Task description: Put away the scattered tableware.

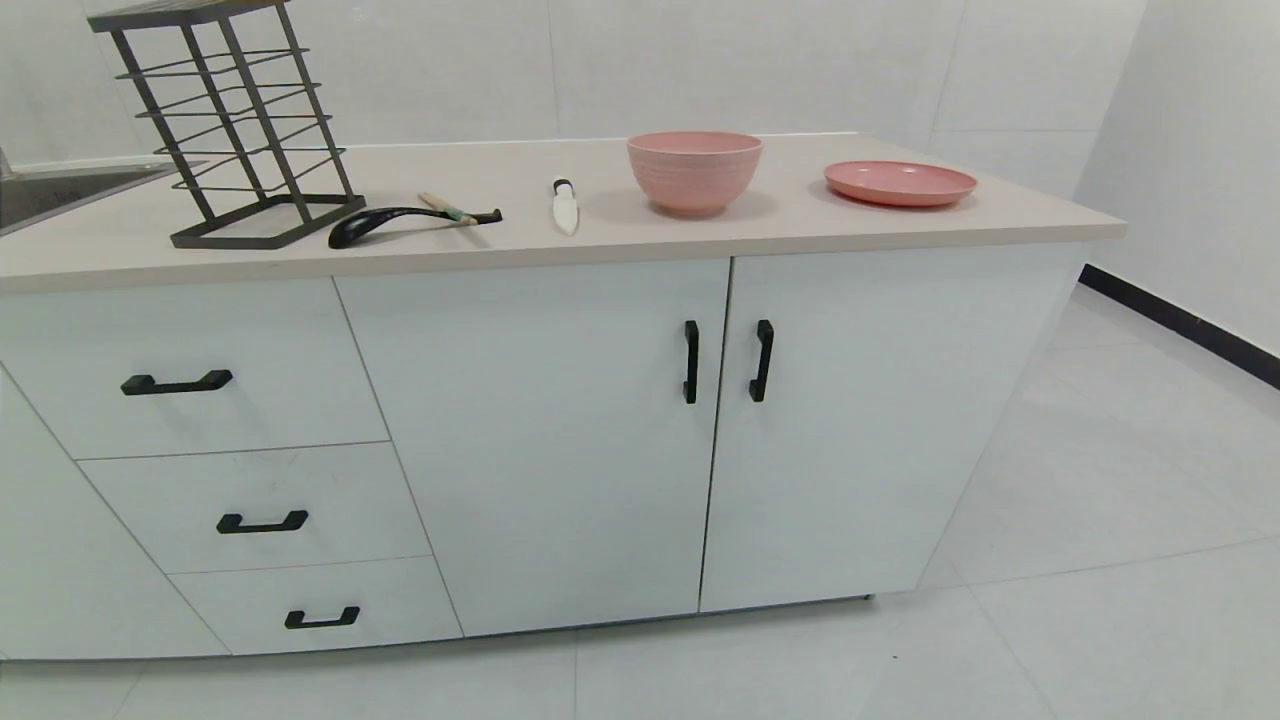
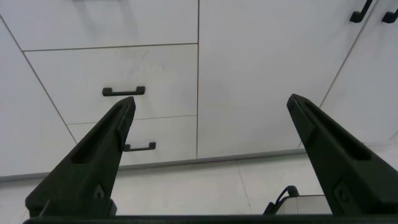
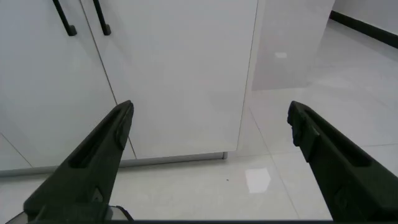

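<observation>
Grippers: the left gripper (image 2: 211, 101) is held low before the drawers (image 2: 118, 74) and the right gripper (image 3: 211, 108) before the doors (image 3: 174, 68). On both, the fingers are spread wide apart with nothing between them.
Bench (image 1: 780, 232) front: a black ladle (image 1: 400, 220) is laid beside the rack base, with wooden chopsticks (image 1: 447, 208) at its handle. A white knife (image 1: 565, 205) lies to their right.
Farther back: a pink bowl (image 1: 694, 170) is set upright, with a pink plate (image 1: 900, 183) apart on its right.
Left rear: a black wire rack (image 1: 240, 120) is placed near the sink (image 1: 60, 190).
</observation>
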Tool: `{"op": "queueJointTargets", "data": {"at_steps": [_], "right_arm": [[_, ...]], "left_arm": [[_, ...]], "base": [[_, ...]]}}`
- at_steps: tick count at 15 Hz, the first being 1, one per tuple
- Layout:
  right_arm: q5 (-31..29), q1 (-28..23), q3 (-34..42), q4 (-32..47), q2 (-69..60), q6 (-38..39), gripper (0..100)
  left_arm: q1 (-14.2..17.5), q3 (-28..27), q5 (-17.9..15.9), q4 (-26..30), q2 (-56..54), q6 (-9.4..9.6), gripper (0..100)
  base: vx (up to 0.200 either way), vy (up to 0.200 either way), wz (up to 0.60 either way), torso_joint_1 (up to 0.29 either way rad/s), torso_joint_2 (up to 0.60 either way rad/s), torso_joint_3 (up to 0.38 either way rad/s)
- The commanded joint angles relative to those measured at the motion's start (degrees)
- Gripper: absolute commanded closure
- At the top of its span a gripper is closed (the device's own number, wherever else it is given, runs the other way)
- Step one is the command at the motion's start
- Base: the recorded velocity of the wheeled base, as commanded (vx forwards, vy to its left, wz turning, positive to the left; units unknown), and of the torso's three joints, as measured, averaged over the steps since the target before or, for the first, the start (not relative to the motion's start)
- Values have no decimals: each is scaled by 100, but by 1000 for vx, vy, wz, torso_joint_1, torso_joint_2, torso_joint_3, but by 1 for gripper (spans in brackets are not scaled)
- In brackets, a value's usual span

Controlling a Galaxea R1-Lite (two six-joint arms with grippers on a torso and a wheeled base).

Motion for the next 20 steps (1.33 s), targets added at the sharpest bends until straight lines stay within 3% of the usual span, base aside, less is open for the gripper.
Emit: {"op": "queueJointTargets", "data": {"at_steps": [1,3,4,5,7,10,12,14,16,18,20], "right_arm": [[9,9,2,-7,5,1,0],[18,9,11,-33,5,-157,0],[18,-18,-191,-1114,5,-210,0],[88,-70,-683,-1607,269,-298,0],[642,-18,-1430,-1097,673,-394,0],[1406,237,-1887,98,1499,-394,0],[1503,571,-2019,-60,2642,-394,0],[1494,976,-2248,-657,3934,-394,0],[1503,1072,-2503,-1747,5375,-421,0],[1529,1099,-2591,-2670,6342,-438,0],[1556,1283,-2643,-3030,6781,-447,0]], "left_arm": [[0,2,-2,0,7,-2,0],[0,2,-2,0,7,-2,0],[0,2,-2,0,7,-2,0],[0,2,-2,0,7,-2,0],[0,2,-2,0,7,-2,0],[0,2,-2,0,7,-2,0],[0,2,-2,0,7,-2,0],[0,2,-2,0,7,-2,0],[0,2,-2,0,7,-2,0],[0,2,-2,0,7,-2,0],[0,2,-2,0,7,-2,0]], "base": [[0,0,0,0,0,0],[0,0,0,0,0,0],[0,0,0,0,0,0],[0,0,0,0,0,0],[0,0,0,0,0,0],[0,0,0,0,0,0],[0,0,0,0,0,0],[0,0,0,0,0,0],[0,0,0,0,0,0],[0,0,0,0,0,0],[0,0,0,0,0,0]]}}
